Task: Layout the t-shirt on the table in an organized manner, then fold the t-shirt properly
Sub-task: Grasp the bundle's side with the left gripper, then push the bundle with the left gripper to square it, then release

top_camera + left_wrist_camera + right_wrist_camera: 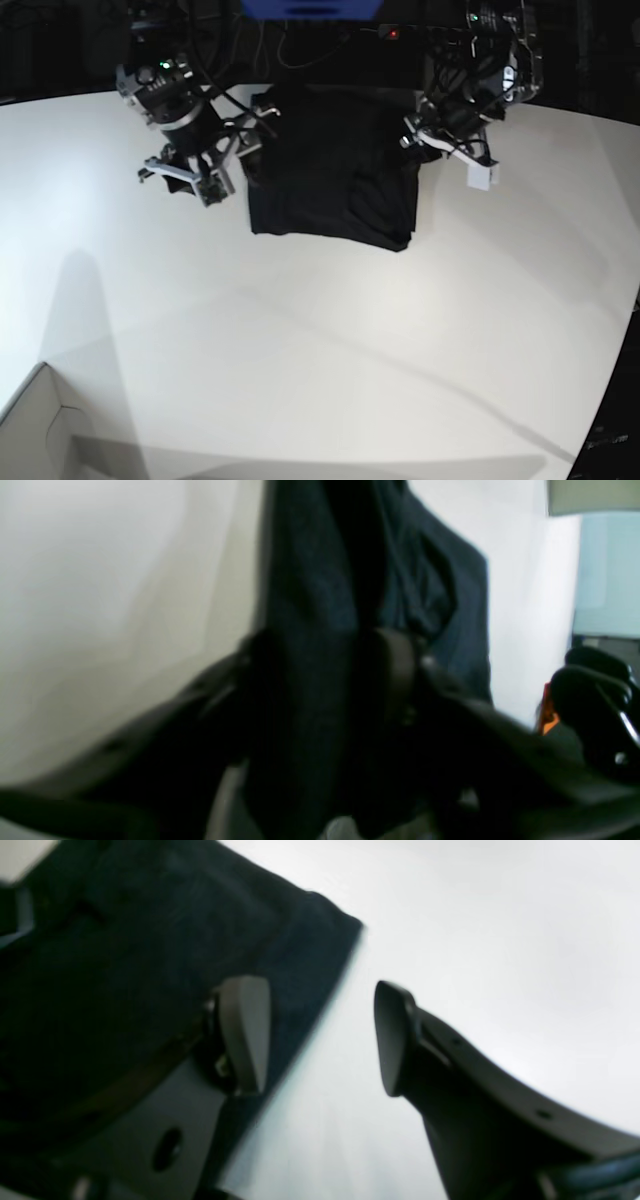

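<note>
shirt: the shirt (330, 175) lies bunched at the far edge of the tabletop (330, 340), between the two arms; its near hem hangs unevenly and the body shows creases, so it is not yet laid flat.
left gripper: the left gripper (330, 680) has dark cloth running straight between its jaws in the blurred wrist view; it is still closing on a fold of the shirt, near the shirt's side edge.
right gripper: the right gripper (320, 1035) stands released, jaws well apart; one finger sits over the cloth, the other over bare tabletop, with the shirt's edge running between them and nothing gripped.
risk 1: neither side is firmly held yet; a pull by the left arm alone would probably drag or twist the shirt rather than spread it.
risk 2: the left grip may hold several layers, so the spread could come out doubled.
risk 3: thin cloth may slip from a shallow pinch.
risk 4: right jaws closing here could catch only the very edge, or miss it.
</note>
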Robot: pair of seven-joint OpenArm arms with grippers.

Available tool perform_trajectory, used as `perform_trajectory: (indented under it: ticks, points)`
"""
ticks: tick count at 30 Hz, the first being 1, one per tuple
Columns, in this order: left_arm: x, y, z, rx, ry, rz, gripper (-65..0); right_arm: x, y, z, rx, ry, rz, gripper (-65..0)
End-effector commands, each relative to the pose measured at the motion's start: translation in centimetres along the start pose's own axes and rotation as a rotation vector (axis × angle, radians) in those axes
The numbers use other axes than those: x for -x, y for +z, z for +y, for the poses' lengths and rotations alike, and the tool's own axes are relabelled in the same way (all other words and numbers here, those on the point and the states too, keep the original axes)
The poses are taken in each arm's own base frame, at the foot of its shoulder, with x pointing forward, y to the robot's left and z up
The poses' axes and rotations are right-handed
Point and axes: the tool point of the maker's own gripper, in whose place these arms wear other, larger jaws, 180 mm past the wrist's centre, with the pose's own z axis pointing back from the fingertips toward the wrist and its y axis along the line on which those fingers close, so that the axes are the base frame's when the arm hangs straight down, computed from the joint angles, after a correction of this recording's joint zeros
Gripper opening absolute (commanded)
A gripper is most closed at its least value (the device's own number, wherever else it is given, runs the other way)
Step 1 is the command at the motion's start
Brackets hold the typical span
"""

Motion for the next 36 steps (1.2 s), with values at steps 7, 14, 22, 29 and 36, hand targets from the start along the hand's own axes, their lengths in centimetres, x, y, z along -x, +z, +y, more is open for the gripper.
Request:
perform_trajectory:
  ticks: [7,14,22,29,36]
  points:
    - [-0.7,0.6,1.4,-0.045,-0.039,0.017,-65.0,-1.0,0.9,-5.5,0.145,-0.027,-0.045,-31.4]
    - [-4.0,-1.7,1.7,-0.063,-0.151,0.045,-64.7,0.1,2.8,-12.1,0.332,-0.077,-0.029,-31.4]
    - [-8.4,-6.9,-1.0,-0.101,-0.514,0.154,-64.7,1.1,6.6,-19.6,0.564,-0.152,-0.034,-31.4]
    - [-8.5,-11.9,-9.1,0.11,-1.035,0.274,-64.7,2.0,7.5,-20.3,0.594,-0.164,-0.015,-31.4]
    - [-3.3,-15.4,-12.8,0.28,-1.425,0.398,-64.7,2.9,8.8,-21.6,0.644,-0.183,-0.001,-31.4]
